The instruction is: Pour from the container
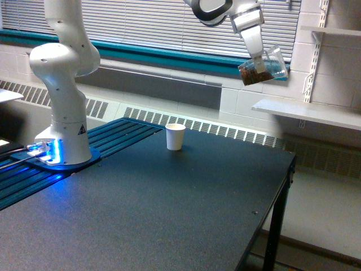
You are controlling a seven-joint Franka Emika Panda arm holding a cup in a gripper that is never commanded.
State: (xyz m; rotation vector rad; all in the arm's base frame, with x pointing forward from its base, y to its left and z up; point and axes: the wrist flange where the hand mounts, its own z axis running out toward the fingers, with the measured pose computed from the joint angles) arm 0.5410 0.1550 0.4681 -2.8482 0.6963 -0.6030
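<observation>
On the exterior view's left, your arm's white base (61, 113) stood on the blue-lit mount at the edge of the dark table (169, 209). Further right, a white paper cup (175, 136) stood upright on the table near its far edge. High above and well to the right of that cup, your gripper (260, 62) was clamped on the clear cup (264, 65). You had that cup tipped far over, its mouth toward the exterior view's right and slightly up, with brown grains gathered at the lower, closed end. It hung in front of the window blinds, nothing beneath it but table.
</observation>
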